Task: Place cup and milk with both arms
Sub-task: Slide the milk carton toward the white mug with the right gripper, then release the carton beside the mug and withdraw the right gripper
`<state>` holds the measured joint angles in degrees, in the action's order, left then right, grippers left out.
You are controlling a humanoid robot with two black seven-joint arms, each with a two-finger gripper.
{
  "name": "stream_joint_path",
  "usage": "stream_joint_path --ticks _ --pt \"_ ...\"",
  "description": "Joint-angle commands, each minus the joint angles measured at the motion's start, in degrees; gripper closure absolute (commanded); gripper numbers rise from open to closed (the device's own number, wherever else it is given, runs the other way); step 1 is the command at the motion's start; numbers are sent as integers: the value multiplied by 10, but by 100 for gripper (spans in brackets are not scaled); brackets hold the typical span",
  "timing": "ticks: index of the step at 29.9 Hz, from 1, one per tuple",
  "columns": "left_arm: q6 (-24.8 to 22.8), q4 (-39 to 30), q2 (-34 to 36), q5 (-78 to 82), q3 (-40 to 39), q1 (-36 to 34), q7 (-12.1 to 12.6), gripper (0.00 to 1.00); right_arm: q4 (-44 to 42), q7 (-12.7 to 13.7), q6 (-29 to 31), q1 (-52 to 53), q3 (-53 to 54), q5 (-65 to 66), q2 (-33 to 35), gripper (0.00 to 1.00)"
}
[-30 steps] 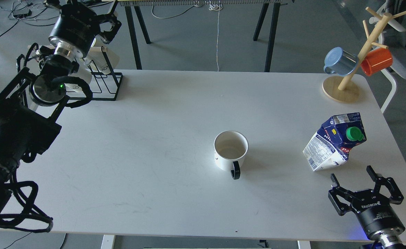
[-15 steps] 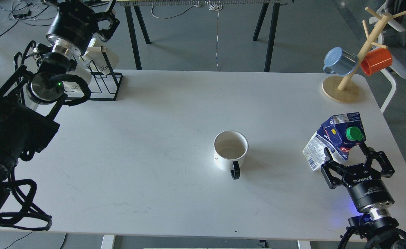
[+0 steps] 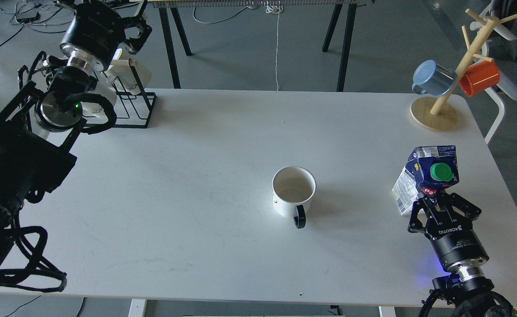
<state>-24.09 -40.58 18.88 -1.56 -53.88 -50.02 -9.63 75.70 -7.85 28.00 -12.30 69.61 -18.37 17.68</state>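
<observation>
A white cup (image 3: 294, 189) with a black handle stands upright in the middle of the white table (image 3: 188, 176), its handle pointing toward me. A crumpled blue and white milk carton (image 3: 430, 169) with a green cap stands at the right side of the table. My right gripper (image 3: 442, 203) comes in from the bottom right and its fingers are closed on the carton's lower part. My left gripper (image 3: 140, 30) is raised at the far left, above a black wire rack (image 3: 137, 108), with its fingers spread and nothing between them.
A wooden mug tree (image 3: 434, 115) at the back right corner carries a blue mug (image 3: 432, 78) and an orange mug (image 3: 479, 78). The wire rack holds white items at the back left. Table legs and cables lie beyond the far edge.
My right gripper has moved forward from the front edge to the carton and closed on it. The carton has turned more upright. The left arm has barely moved.
</observation>
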Motion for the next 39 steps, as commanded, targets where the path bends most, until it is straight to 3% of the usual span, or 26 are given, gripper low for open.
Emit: stream_joint_path --ticks 1,13,30,32,36,39 --pt "4 7 0 2 1 -6 0 1 17 0 0 -3 -5 1 -11 87" --pt "12 20 2 2 2 -16 1 1 49 0 0 9 -84 54 -109 86" --pt "13 24 2 19 2 -16 0 1 15 0 0 39 -107 58 -146 76" --pt "13 24 2 19 2 -16 0 1 15 0 0 39 -108 58 -148 71" --pt "13 24 2 23 2 -16 0 1 16 0 0 39 -107 58 -146 48" --pt "12 24 1 23 2 -16 0 1 17 0 0 38 -107 57 -145 38"
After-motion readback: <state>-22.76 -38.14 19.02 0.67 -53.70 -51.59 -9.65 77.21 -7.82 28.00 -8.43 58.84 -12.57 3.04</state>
